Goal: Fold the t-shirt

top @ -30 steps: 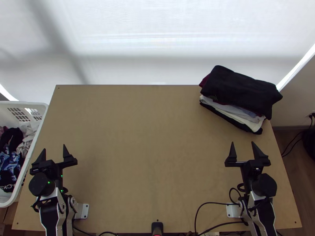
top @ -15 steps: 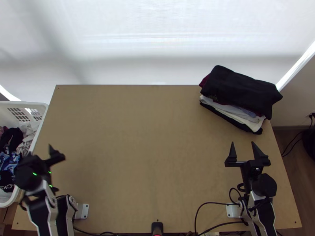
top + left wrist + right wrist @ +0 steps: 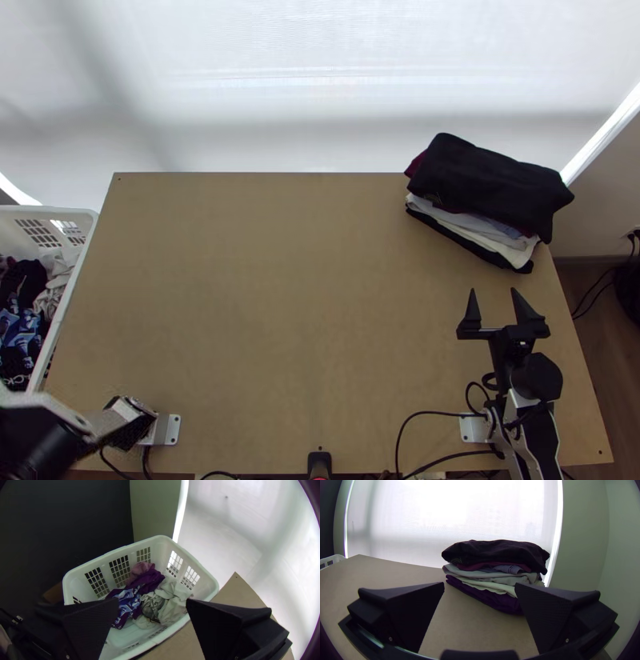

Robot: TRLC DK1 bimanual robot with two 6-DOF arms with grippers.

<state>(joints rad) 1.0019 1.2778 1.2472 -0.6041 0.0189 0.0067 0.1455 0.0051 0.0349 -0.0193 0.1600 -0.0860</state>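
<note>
Left gripper [image 3: 152,599], two fingers apart, faces one white basket [image 3: 160,543].

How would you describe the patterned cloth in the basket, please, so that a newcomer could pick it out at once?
At the left side of the light wooden table in the top view is a white laundry basket. The crumpled patterned cloth lies inside, beside dark cloth and pale cloth; its bold blue-and-white print sets it apart.
</note>
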